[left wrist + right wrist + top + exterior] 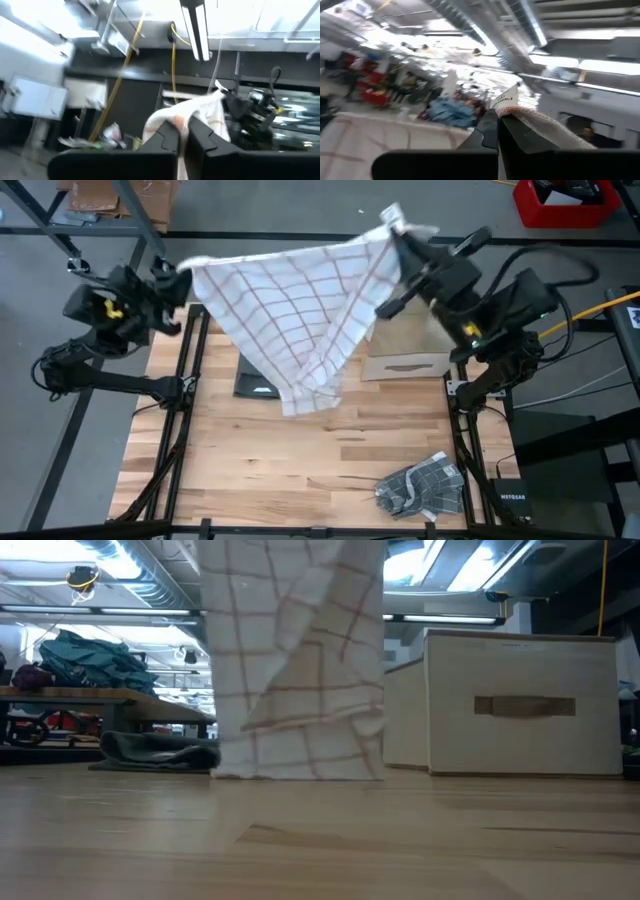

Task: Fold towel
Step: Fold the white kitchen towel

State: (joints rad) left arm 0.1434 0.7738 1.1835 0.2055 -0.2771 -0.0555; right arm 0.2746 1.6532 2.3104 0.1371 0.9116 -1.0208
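Note:
A white towel (300, 310) with thin red-brown checks hangs spread between my two grippers above the table's far half. My left gripper (183, 280) is shut on its left upper corner. My right gripper (398, 232) is shut on its right upper corner, which stands higher. The cloth sags into a point (300, 402). In the low view the towel's lower edge (300, 774) reaches down to the wooden table top (320, 840). My left gripper pinches a bunched corner of the towel (186, 114) between its two fingers (165, 135), which slant upward. The cloth spills out past the fingertips and runs off toward the other arm. My right gripper pinches the towel's hemmed corner (520, 116), beside a small white label (506, 101), between its two fingers (487, 127). The fingers slant upward, and the cloth drapes away over one of them and hangs below.
A pale box (405, 352) with a handle slot stands at the far right, close behind the hanging towel. A dark flat thing (255, 385) lies under the towel's left side. A grey checked cloth (422, 485) lies crumpled at the near right. Bare wood lies near centre.

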